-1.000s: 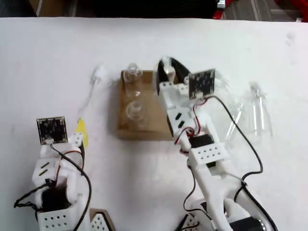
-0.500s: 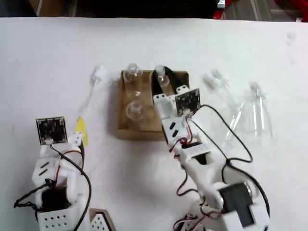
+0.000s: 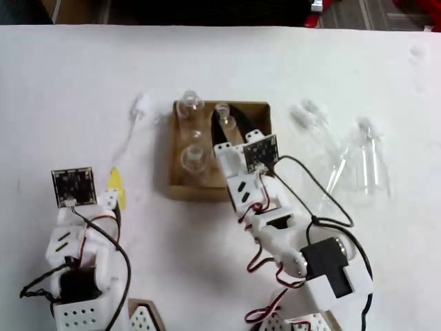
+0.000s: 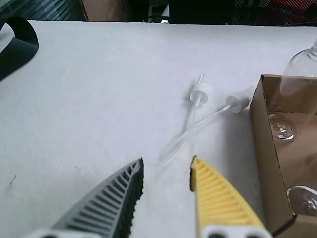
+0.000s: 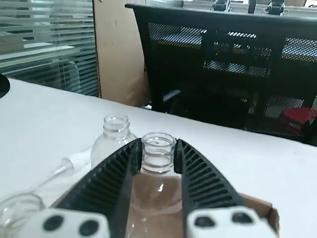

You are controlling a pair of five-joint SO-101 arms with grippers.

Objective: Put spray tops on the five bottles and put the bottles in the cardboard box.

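Right arm drew back, jaws clamping bottle inside cardboard box.

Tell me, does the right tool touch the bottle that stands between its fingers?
Touching. The right wrist view shows the right tool with its black fingers pressed against both sides of the neck of the bottle, with no gap.

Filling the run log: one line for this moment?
right gripper: shut on uncapped bottle, in cardboard box | left gripper: open, over table | spray tops: on table
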